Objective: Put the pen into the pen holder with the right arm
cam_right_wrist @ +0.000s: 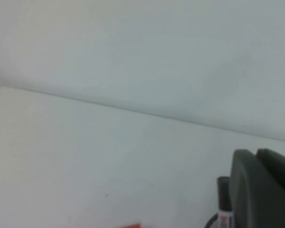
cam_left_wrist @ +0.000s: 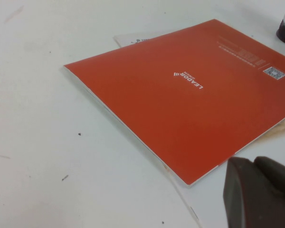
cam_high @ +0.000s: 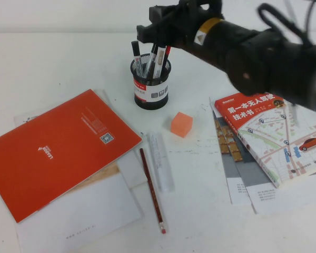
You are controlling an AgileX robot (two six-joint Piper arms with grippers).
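black wire-mesh pen holder [cam_high: 151,84], glossy red notebook [cam_high: 58,149]

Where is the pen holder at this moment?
In the high view the pen holder stands at the table's far centre, under the right gripper, beyond the red notebook and orange cube.

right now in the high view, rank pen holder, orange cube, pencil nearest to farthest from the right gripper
Right gripper is above the holder, far side of the table.
1. Pen holder, directly beneath it.
2. Orange cube, nearer the robot, slightly right.
3. Pencil, nearest the robot, centre.
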